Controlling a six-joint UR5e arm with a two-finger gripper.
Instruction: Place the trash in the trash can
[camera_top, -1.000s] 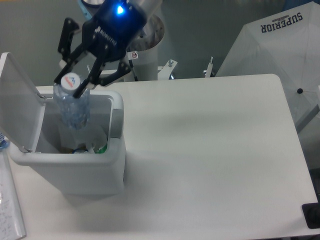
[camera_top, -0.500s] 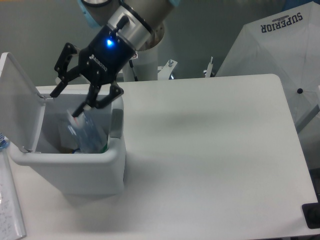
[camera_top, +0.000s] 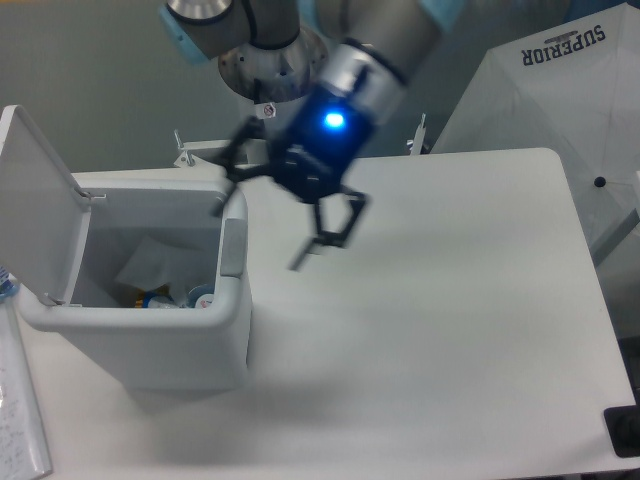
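The trash can (camera_top: 150, 350) is a white boxy bin at the table's left, with its lid (camera_top: 35, 200) hinged up and a grey tab (camera_top: 233, 248) on its right rim. Inside it, the bottle (camera_top: 198, 297) lies low at the bottom, mostly hidden by the front wall. A pale flat pouch (camera_top: 150, 262) leans behind it. My gripper (camera_top: 270, 228) is motion-blurred above the table just right of the bin. It is open with its fingers spread and holds nothing.
A white fabric cover printed SUPERIOR (camera_top: 560, 80) stands off the table's back right. A sheet of paper (camera_top: 20, 420) lies at the front left beside the bin. A small black object (camera_top: 622, 430) sits at the front right corner.
The bottle left my fingers and dropped into the bin. My gripper then swung right, out from over the bin to above the table.
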